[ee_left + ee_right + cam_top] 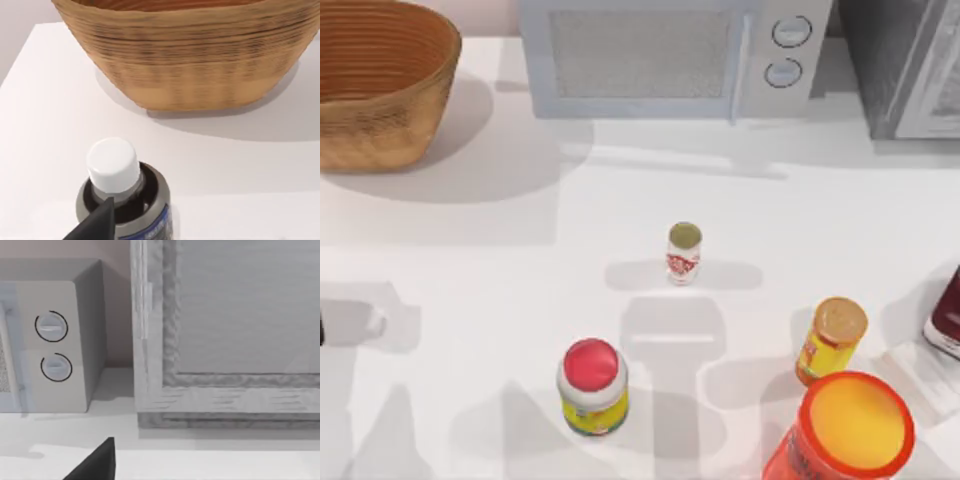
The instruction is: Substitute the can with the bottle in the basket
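Left wrist view: your left gripper's dark fingertip [97, 222] hangs just over a white-capped grey bottle [120, 200], with the basket [185, 60] standing beyond it on the table [240, 170]; you cannot tell how wide the fingers stand. In the right wrist view, your right gripper's fingertip [97, 462] faces the microwave [55, 350] and a grey cabinet [230, 335], its spread likewise unclear. From the top, the can [684, 253] stands upright mid-table, well apart from the basket at the far left corner.
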Action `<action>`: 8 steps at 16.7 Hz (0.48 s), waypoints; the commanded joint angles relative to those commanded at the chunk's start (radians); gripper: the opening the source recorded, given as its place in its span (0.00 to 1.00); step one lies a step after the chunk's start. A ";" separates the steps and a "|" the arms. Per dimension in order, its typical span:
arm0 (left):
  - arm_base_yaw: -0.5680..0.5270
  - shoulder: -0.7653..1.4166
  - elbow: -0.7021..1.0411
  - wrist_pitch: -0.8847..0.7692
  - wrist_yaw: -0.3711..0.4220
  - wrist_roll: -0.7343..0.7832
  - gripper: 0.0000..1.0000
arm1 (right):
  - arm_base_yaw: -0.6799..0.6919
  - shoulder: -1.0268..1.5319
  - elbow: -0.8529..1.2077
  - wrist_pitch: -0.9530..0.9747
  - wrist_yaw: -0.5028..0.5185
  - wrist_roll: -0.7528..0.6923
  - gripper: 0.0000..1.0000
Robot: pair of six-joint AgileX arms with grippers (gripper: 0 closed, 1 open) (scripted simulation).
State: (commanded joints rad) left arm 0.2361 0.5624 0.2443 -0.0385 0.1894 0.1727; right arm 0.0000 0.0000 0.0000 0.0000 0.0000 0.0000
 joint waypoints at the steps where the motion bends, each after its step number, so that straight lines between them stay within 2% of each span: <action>1: 0.033 0.089 0.031 -0.008 0.025 0.023 1.00 | 0.000 0.000 0.000 0.000 0.000 0.000 1.00; 5: 0.150 0.393 0.152 -0.033 0.115 0.106 1.00 | 0.000 0.000 0.000 0.000 0.000 0.000 1.00; 8: 0.214 0.536 0.216 -0.042 0.164 0.152 1.00 | 0.000 0.000 0.000 0.000 0.000 0.000 1.00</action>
State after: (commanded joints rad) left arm 0.4504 1.0986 0.4602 -0.0807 0.3536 0.3242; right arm 0.0000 0.0000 0.0000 0.0000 0.0000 0.0000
